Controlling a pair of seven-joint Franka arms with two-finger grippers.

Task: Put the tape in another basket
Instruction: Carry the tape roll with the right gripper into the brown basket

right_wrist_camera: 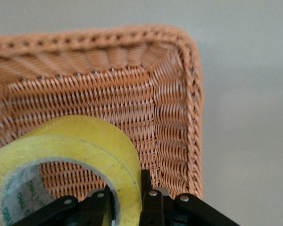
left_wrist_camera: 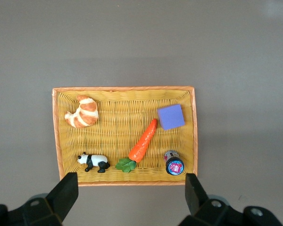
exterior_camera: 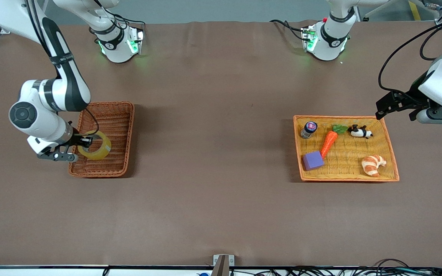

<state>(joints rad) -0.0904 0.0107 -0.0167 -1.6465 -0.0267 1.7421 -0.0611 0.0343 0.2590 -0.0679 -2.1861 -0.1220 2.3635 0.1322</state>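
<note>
Tape pinched by right gripper over basket, apparently lifted; left gripper wide, waiting.

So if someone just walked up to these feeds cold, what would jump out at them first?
Probably the translucent yellowish roll of tape, pinched through its ring wall by the right gripper over the reddish-brown wicker basket at the right arm's end of the table. Next, the flat yellow tray with an orange rim at the left arm's end, holding bright toys, with the open left gripper hanging above its edge.
</note>
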